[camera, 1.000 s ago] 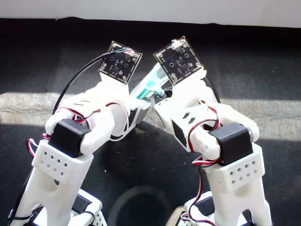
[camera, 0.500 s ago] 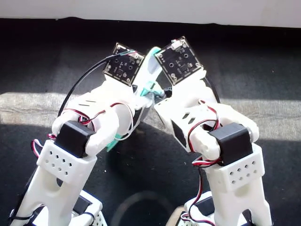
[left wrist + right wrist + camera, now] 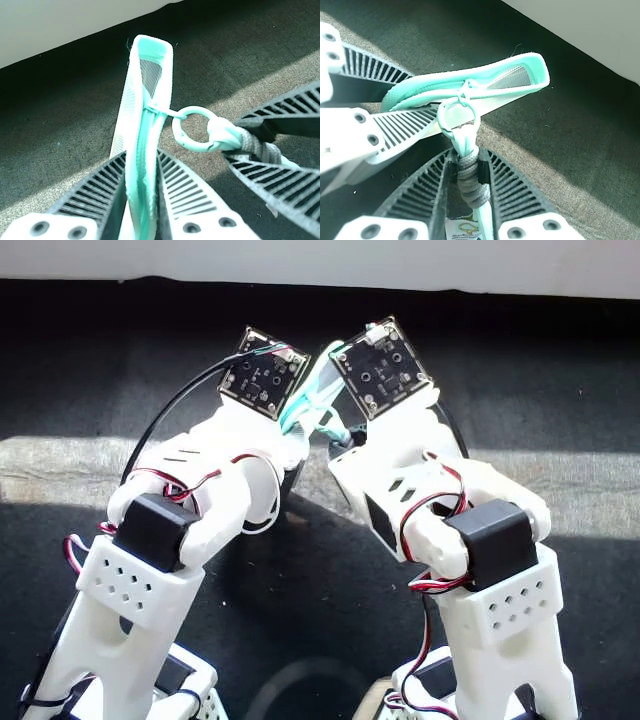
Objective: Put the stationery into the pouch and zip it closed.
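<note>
My left gripper (image 3: 142, 167) clamps the pouch (image 3: 145, 95), which is up between the arms. My right gripper (image 3: 469, 167) pinches the zipper pull (image 3: 465, 137). I think I should draw it straight along the teeth, with the pouch taut.

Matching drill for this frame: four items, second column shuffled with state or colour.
1 left gripper
2 right gripper
3 ring
4 pouch

A shut on grey cord
B mint, between pouch and cord
C shut on pouch
D white mesh, mint trim

Pairs: 1-C, 2-A, 3-B, 4-D
</note>
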Tool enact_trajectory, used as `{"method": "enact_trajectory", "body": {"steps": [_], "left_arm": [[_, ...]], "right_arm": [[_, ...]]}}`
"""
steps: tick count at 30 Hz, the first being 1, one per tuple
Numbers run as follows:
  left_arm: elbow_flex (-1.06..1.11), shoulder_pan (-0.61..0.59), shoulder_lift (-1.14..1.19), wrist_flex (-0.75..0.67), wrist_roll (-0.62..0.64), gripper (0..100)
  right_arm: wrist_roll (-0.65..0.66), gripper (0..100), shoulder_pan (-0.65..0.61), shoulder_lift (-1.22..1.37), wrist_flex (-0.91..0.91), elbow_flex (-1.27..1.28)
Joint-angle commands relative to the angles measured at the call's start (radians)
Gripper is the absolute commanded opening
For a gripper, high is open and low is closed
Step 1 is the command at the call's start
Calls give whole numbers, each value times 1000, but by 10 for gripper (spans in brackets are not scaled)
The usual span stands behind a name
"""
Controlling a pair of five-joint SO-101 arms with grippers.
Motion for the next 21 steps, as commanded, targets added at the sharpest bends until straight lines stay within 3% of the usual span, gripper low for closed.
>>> {"method": "enact_trajectory", "body": {"steps": [1,18,21], "left_arm": [[-62,-21,-5,-9,-6,24],[-64,-18,-97,20,-11,11],[-62,-16,-97,97,-28,10]], "right_arm": [[-5,5,-1,-8,-8,-45],[-5,5,44,-8,-48,-44],[-3,5,105,-8,-85,-56]]}}
